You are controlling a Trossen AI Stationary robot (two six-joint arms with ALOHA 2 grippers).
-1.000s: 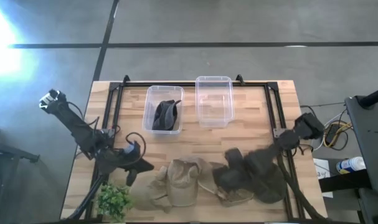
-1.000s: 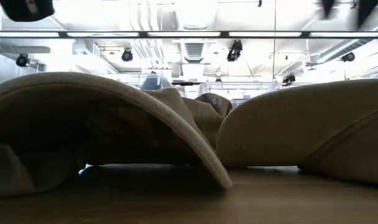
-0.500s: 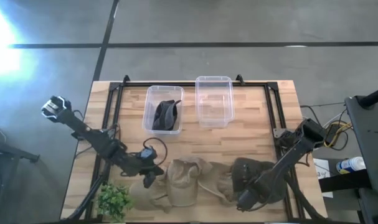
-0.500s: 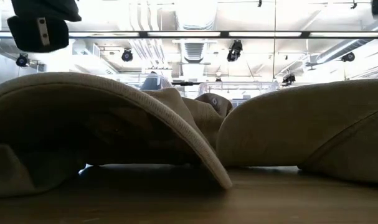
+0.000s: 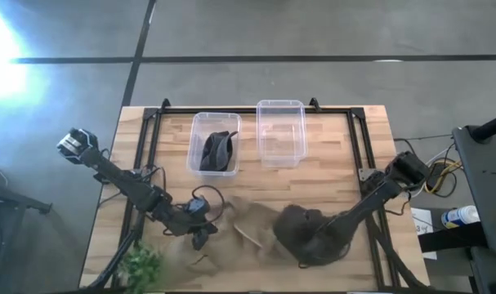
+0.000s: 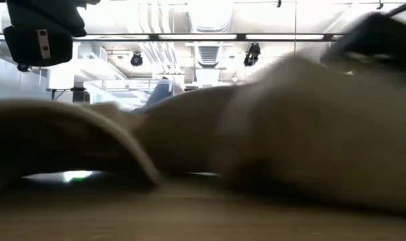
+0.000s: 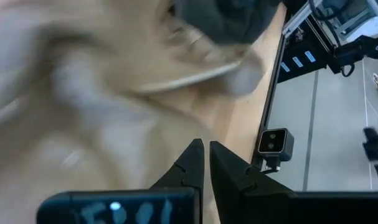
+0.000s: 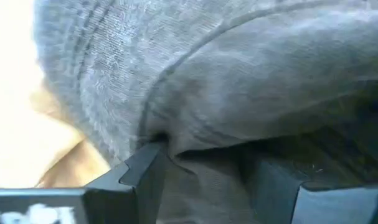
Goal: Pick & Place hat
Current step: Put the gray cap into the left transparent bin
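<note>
On the table, near edge: a heap of hats, smeared by motion in all views.
Table [image 5: 329,175]: light wooden top with a black frame along its sides.
Dark grey hat [image 5: 301,233]: lies at the right of the heap, near the table's near edge; in the right wrist view its fabric [image 8: 238,81] fills nearly the whole picture.
Tan hat [image 5: 248,224]: blurred, just left of the dark grey hat and touching it; it spreads across the low view [image 6: 209,140] and the left wrist view [image 7: 95,106].
Right gripper [image 5: 313,249]: down on the dark grey hat at its near side; in the right wrist view the fingers [image 8: 145,171] stand apart with the hat's cloth bunched between them. Whether the cloth is clamped cannot be told.
Left gripper [image 5: 200,237]: well above the table at the left side of the tan hat; in the left wrist view the fingertips [image 7: 195,155] stand almost together, a thin gap between them, with nothing held.
Left bin [image 5: 214,144]: clear plastic, at the table's far side, holding a dark folded item [image 5: 216,152].
Right bin [image 5: 281,132]: clear plastic, just beside the left bin.
Plant [image 5: 141,265]: small green sprig at the near left corner of the table.
</note>
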